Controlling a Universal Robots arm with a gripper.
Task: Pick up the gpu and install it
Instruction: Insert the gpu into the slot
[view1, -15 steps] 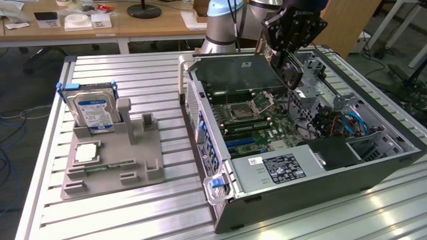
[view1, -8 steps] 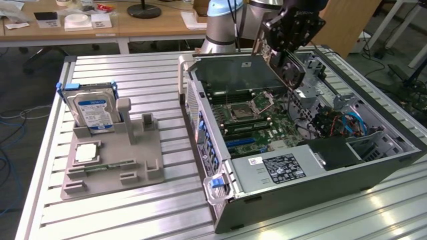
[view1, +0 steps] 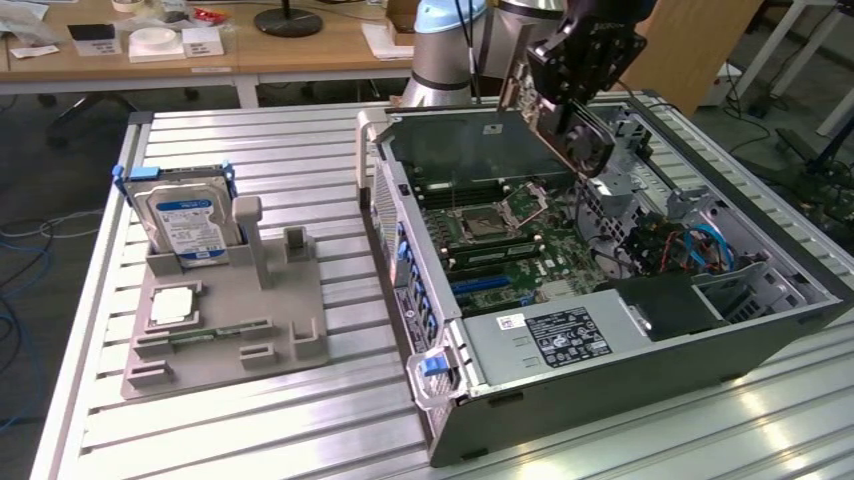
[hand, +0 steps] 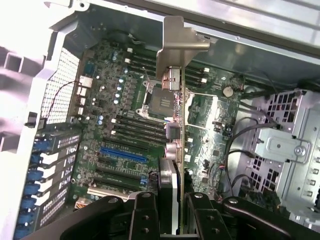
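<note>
The claw (hand: 170, 206) holds the gpu (hand: 173, 80) clear above the motherboard (hand: 120, 125); drive cage (hand: 290, 145), cables (view1: 701, 247) crowd beside.

Even overhead light fills the exterior view, laying bright glare streaks along the ribbed metal tabletop (view1: 200, 440) and only a thin shadow under the computer case (view1: 641, 390). In the wrist view a case wall (hand: 15, 65) is blown out white. There the gpu (hand: 175, 45) bracket gleams and the dark end effector (hand: 170, 212) looks murky.
</note>
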